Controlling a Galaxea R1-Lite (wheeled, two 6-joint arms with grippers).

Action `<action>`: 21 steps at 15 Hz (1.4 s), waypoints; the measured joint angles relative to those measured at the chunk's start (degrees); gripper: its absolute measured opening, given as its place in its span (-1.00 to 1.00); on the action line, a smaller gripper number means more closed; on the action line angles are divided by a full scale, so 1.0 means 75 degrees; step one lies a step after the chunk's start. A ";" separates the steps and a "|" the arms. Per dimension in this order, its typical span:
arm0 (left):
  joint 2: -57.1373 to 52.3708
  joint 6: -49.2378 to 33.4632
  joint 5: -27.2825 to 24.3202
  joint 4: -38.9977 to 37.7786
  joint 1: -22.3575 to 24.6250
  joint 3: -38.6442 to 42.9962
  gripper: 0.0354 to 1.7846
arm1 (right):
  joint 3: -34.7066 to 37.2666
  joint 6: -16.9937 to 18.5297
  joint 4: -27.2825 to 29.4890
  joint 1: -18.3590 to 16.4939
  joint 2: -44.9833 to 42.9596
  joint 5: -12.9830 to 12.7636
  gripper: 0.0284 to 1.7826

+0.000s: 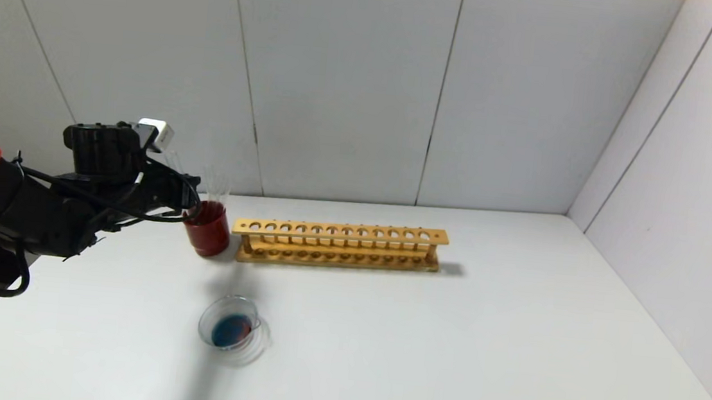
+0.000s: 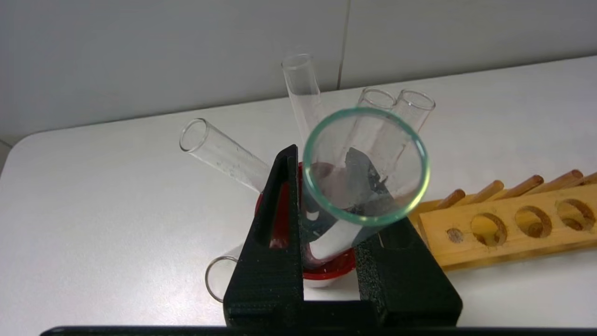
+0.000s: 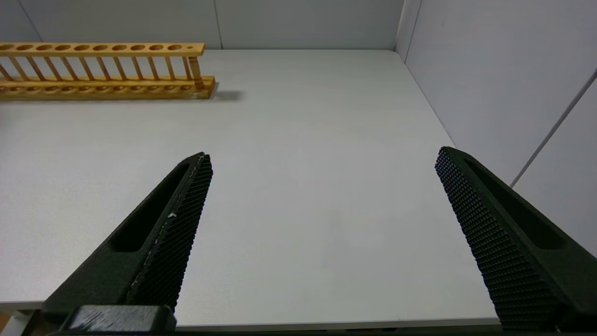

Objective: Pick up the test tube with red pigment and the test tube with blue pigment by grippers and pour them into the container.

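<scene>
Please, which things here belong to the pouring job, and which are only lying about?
Job:
- container, holding blue liquid
- test tube, clamped in the left gripper at the red cup
- right gripper, open over the table

Lying about:
- red cup
- clear tubes leaning in it
- wooden rack, its holes empty

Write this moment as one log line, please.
left gripper: shut on empty tube in red cup | container: holds blue liquid | right gripper: open, parked
</scene>
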 joint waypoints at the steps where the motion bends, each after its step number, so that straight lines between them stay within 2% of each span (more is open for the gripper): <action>1: -0.0003 0.0008 -0.0033 0.0003 -0.0007 0.0055 -0.64 | 0.0000 0.0000 0.0000 0.0000 0.0000 0.0000 0.96; 3: 0.0003 0.0020 -0.0070 -0.0041 -0.0011 0.0128 -0.61 | 0.0000 0.0000 0.0000 0.0000 0.0000 0.0000 0.96; 5: 0.0029 0.0007 -0.0073 -0.0060 -0.0036 0.0169 -0.48 | 0.0000 0.0000 0.0000 0.0000 0.0000 0.0000 0.96; 7: 0.0055 -0.0023 -0.0070 -0.0063 -0.0063 0.0184 -0.20 | 0.0000 0.0000 0.0000 0.0000 0.0000 0.0003 0.96; 11: 0.0052 -0.0015 -0.0015 -0.0320 -0.0141 0.0176 0.55 | 0.0000 -0.0003 0.0000 0.0000 0.0000 0.0000 0.96; 14: -0.0263 0.0003 0.0033 -0.0497 -0.0218 0.0208 0.88 | 0.0000 0.0000 0.0000 0.0000 0.0000 0.0000 0.96; 17: -0.1209 0.0070 0.0286 0.0033 -0.0276 0.0304 0.96 | 0.0000 0.0000 -0.0003 0.0000 0.0000 0.0000 0.96; 21: -0.3109 0.0276 0.1185 0.0650 -0.0302 0.1076 0.96 | 0.0000 0.0000 0.0000 0.0000 0.0000 0.0003 0.96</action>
